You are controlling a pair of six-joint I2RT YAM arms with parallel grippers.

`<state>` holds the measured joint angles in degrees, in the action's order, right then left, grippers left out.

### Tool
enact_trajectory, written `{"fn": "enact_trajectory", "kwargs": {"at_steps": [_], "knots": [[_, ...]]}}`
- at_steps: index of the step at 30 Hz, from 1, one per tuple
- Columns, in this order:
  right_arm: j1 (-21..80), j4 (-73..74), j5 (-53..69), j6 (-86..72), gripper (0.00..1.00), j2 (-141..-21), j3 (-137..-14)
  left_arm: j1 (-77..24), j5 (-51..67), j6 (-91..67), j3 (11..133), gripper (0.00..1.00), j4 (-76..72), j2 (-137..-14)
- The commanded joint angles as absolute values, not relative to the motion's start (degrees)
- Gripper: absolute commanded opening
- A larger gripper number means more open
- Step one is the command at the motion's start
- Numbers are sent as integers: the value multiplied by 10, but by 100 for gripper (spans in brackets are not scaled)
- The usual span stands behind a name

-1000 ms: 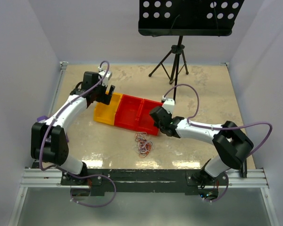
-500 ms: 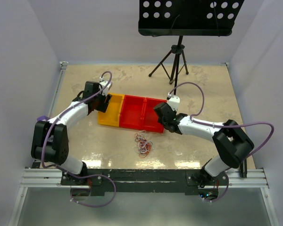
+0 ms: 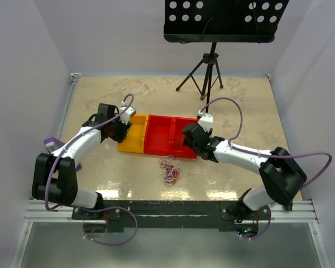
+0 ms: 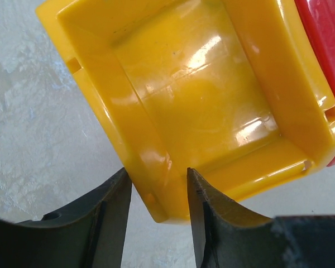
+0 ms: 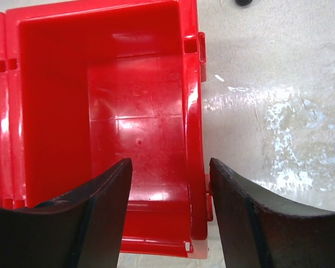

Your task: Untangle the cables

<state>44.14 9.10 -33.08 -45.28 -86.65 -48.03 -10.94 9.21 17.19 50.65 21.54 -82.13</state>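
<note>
Top external, cables (image 3: 170, 170) apart from fingers (image 3: 193, 146)

No legible text, labels, brands or numbers: yellow bin (image 4: 201, 111), red bins (image 3: 170, 134), music stand (image 3: 223, 19) unmarked.

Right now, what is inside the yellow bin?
The yellow bin shows only its bare, glossy floor. The left gripper covers a sliver at one corner.
</note>
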Motion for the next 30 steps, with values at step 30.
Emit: {"fn": "enact_trajectory", "kwargs": {"at_steps": [30], "knots": [[501, 57, -313, -448, 60, -881, -533, -117, 115, 180, 496, 71, 303, -737]]}}
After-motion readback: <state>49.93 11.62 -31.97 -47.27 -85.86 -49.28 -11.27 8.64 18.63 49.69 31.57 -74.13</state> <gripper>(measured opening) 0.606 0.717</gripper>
